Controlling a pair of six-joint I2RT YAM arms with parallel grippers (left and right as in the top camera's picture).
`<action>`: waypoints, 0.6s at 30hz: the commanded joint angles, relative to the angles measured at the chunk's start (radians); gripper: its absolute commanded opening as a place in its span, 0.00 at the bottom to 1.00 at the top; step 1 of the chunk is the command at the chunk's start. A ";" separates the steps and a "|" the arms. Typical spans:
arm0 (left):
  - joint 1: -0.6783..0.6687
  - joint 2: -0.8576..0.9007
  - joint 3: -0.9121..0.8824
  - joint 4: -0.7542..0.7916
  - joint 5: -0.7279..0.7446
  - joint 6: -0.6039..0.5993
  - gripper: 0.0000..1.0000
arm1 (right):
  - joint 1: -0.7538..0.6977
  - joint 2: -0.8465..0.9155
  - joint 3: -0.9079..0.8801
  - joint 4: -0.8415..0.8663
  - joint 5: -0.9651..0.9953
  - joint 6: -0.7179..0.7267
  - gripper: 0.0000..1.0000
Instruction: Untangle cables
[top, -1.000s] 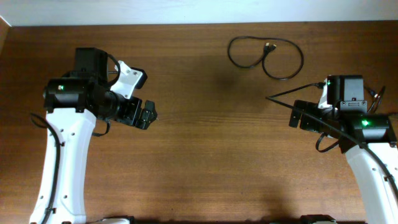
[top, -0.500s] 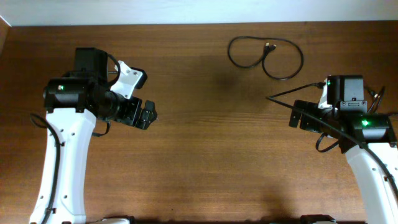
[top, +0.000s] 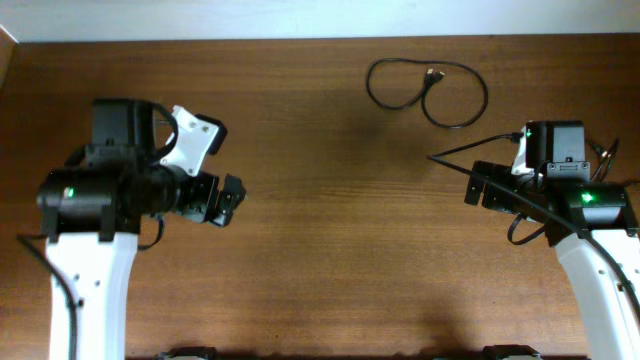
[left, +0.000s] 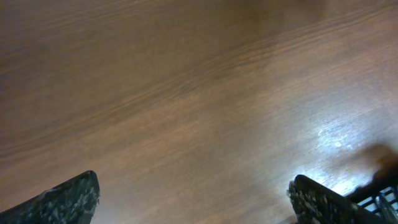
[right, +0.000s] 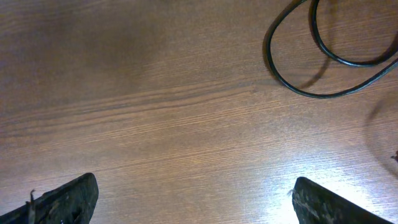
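Observation:
The cables (top: 432, 75) lie toward the back of the table, right of centre, as thin black cord in two loose overlapping loops, with a small metal-tipped plug end between them. Part of the loops shows at the top right of the right wrist view (right: 271, 59). My right gripper (top: 472, 186) is open and empty, a little in front of the loops and apart from them; its fingers frame bare wood (right: 193, 180). My left gripper (top: 232, 196) is open and empty over bare wood at the left, far from the cables (left: 193, 183).
A thin black line (top: 455, 152) sticks out leftward from the right arm; I cannot tell what it is. The wooden table (top: 330, 250) runs to a pale wall at the back.
My left arm has pulled back to the left and toward the front, and its gripper has shifted slightly with it. The right arm and the cables have not moved.

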 joint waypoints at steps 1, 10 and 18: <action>0.006 -0.080 -0.002 -0.016 -0.034 0.016 0.99 | -0.003 0.004 -0.004 0.000 -0.005 0.002 0.99; 0.006 -0.407 -0.278 0.252 0.006 0.013 0.99 | -0.003 0.004 -0.004 0.000 -0.005 0.002 0.99; 0.006 -0.775 -0.690 0.554 0.024 -0.146 0.99 | -0.003 0.004 -0.004 0.000 -0.005 0.002 0.99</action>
